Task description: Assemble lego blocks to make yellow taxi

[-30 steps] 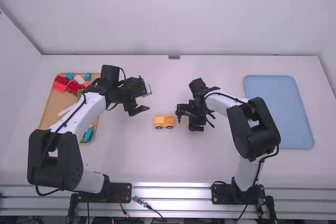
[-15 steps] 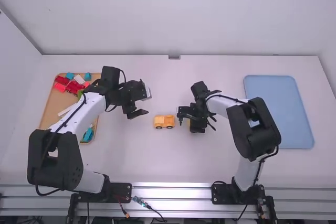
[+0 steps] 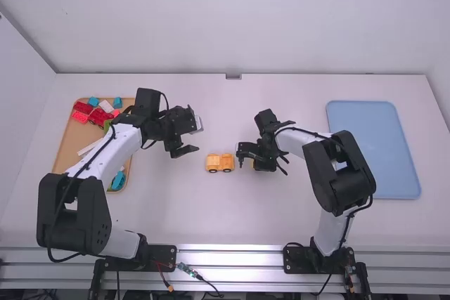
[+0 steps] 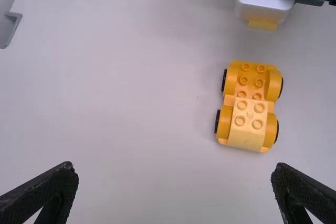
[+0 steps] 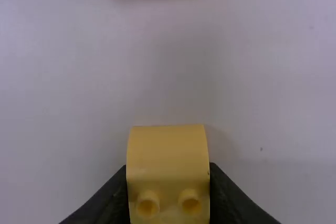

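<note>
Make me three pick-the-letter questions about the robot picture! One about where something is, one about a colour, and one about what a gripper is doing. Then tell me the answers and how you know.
1. Where is the little car?
A) Up on a shelf
B) On the white table
C) In somebody's hand

2. What colour is the big flat tray at the right side of the high view?
A) Red
B) Green
C) Blue

3. What are the jaws of the right gripper doing?
A) Holding a yellow block
B) Holding a red block
C) Standing wide open with nothing between them

Answers:
1: B, because the left wrist view shows the little car standing on the white table.
2: C, because the big flat tray is pale blue in the high view.
3: A, because the right wrist view shows the yellow block between the jaws, one on each side.
</note>
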Controlling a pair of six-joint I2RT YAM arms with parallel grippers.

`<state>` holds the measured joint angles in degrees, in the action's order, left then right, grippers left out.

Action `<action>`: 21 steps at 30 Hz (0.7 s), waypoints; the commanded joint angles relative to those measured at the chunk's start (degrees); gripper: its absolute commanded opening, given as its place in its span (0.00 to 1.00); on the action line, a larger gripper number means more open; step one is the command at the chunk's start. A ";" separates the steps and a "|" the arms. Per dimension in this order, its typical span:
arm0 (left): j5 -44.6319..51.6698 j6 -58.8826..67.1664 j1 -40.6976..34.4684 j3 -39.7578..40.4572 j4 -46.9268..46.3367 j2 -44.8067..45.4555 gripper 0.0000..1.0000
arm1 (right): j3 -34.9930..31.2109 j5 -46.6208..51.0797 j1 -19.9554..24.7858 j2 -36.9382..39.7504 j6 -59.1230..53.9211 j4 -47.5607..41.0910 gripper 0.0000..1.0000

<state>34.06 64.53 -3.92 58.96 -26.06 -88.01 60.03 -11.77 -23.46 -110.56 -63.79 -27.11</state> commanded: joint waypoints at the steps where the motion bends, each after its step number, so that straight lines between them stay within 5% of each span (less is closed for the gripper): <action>1: 1.27 0.74 -0.20 -0.55 0.17 1.16 0.99 | -0.37 -0.17 -0.22 -0.61 4.22 -0.13 0.30; 8: 1.27 0.90 -0.20 -0.52 2.27 1.16 0.99 | -0.37 -0.37 -0.28 -0.61 17.40 0.35 0.01; 21: 2.05 0.94 -0.20 -0.52 4.11 1.16 0.99 | -0.37 -0.17 -0.28 -0.61 56.33 2.78 0.00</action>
<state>34.33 64.55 -3.92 58.96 -21.78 -87.99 60.03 -12.47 -23.46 -110.43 -19.75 -24.05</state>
